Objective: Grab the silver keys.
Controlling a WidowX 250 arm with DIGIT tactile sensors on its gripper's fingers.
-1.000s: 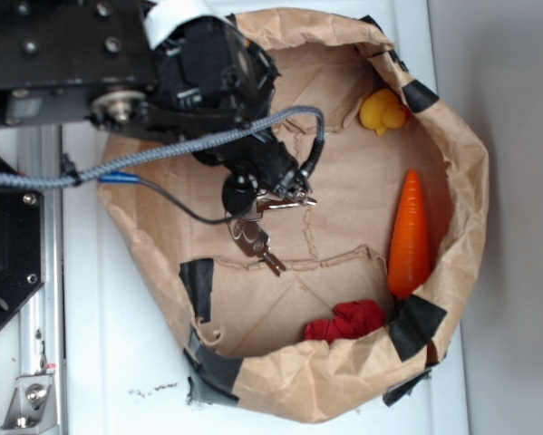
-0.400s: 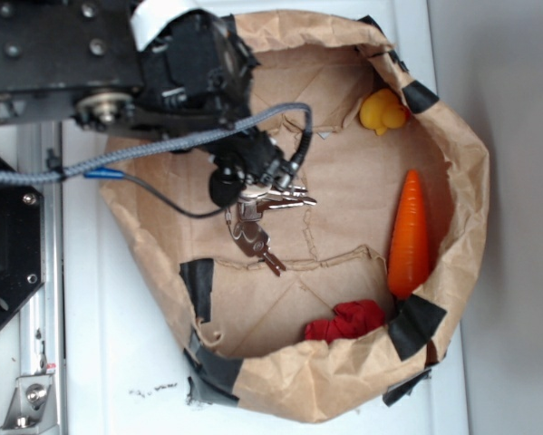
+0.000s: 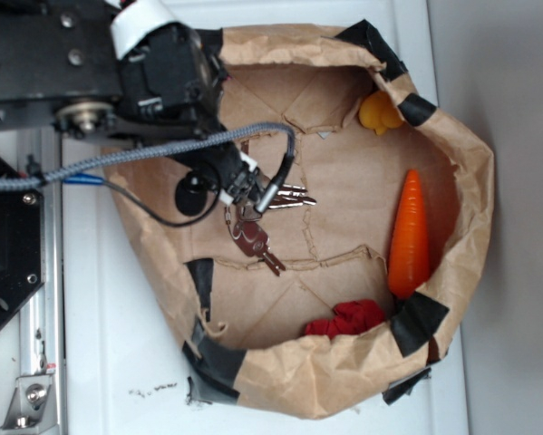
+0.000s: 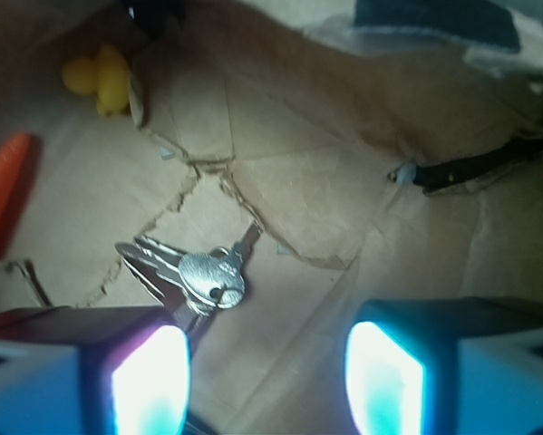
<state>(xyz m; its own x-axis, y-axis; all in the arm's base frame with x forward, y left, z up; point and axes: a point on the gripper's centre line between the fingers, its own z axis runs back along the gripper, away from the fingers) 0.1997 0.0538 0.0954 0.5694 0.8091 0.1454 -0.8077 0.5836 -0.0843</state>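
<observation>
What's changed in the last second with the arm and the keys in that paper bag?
The gripper moved sideways off the silver keys, jaws apart, holding nothing. The keys lie where they were. The carrot, red cloth and yellow duck haven't moved.

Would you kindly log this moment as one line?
hand: open, empty | shiny silver metal keys: lying on brown paper bag floor, ungrasped | phase: approach
</observation>
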